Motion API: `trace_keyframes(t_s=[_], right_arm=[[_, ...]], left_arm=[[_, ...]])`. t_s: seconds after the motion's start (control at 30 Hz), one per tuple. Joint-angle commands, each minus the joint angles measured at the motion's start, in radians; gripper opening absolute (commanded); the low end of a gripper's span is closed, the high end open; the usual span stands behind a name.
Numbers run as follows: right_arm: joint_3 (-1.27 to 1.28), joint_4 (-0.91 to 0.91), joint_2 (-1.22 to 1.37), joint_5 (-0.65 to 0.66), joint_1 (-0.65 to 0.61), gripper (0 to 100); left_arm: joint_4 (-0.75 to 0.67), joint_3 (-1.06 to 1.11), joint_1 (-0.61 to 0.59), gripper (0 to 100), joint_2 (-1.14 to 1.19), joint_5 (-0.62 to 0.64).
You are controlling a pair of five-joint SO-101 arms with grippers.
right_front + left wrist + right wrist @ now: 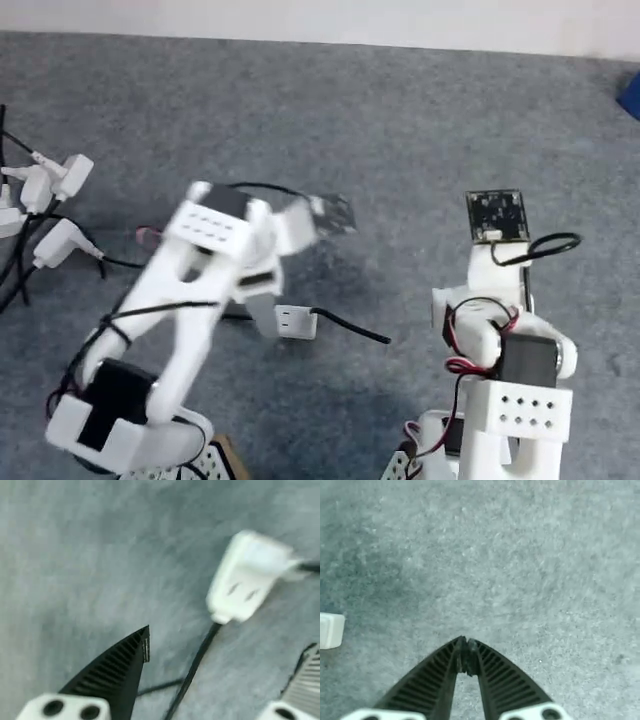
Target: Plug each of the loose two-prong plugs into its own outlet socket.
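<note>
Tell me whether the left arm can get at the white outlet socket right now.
Probably yes: the left gripper is open, close to the socket, with only bare mat and the socket's black cord between them.

I see grey fuzzy cloth (420, 120) over whole table, flat, tiny pale specks up close. Pale strip (400, 20) runs along far edge; cannot tell if wall or floor. Blue corner (632, 95) pokes in at far right. Small brown bit (232, 455) at near edge. Light soft, even, shadows faint.
</note>
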Motion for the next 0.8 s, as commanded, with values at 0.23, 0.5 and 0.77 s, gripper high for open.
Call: trace_keyframes(t_s=[0.23, 0.5, 0.77], right_arm=[[0.091, -0.061, -0.028, 0.044, 0.073, 0.9], [0.114, -0.064, -0.028, 0.040, 0.073, 0.9], [0.116, -0.064, -0.028, 0.043, 0.071, 0.9]], left_arm=[[-0.184, 0.183, 0.096, 29, 0.001, -0.011], [-0.233, 0.251, 0.096, 29, 0.002, -0.014], [-0.324, 0.406, 0.097, 28, 0.002, -0.014]])
